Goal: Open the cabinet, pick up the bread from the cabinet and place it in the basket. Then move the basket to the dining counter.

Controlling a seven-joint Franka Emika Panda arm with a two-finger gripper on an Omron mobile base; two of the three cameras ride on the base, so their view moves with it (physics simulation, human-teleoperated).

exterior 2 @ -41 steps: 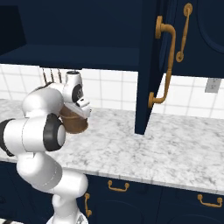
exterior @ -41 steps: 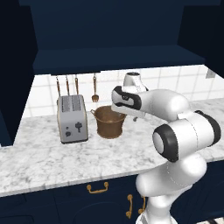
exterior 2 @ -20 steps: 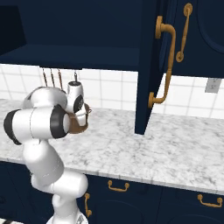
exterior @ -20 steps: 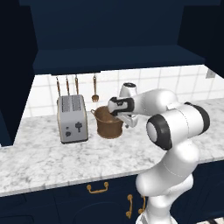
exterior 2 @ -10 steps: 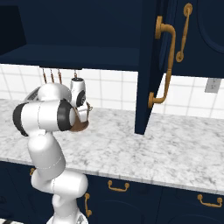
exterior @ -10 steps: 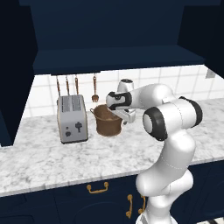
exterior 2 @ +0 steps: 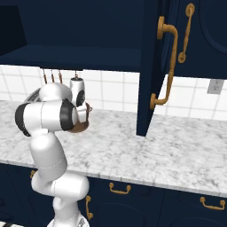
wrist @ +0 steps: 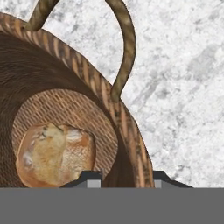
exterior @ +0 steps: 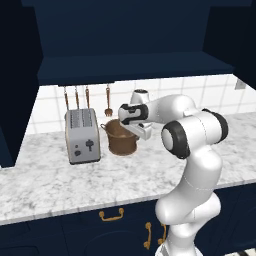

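Note:
The brown woven basket (exterior: 119, 141) stands on the marble worktop beside the toaster, partly behind my arm (exterior 2: 82, 127). The golden-brown bread (wrist: 54, 155) lies on its bottom. My gripper (wrist: 124, 178) points down over the basket's right rim (wrist: 127, 127), next to a side handle (wrist: 127, 48). One fingertip (wrist: 90, 176) is inside the wall and the other outside, shut on the rim. In the left base view the gripper (exterior: 134, 131) sits at the basket's right edge. The cabinet (exterior: 125, 40) stands open, its door (exterior 2: 153, 66) swung out. The dining counter is out of view.
A silver toaster (exterior: 82, 136) stands just left of the basket. Several utensils (exterior: 76, 97) hang on the tiled wall behind. The open cabinet door with its brass handle (exterior 2: 166, 66) juts over the worktop (exterior 2: 177, 146) to the arm's right. Lower navy cupboards (exterior: 110, 215) run below.
The hand has swung left and come down onto the basket's right rim. Its fingers have closed from wide apart onto the rim. The basket has moved slightly.

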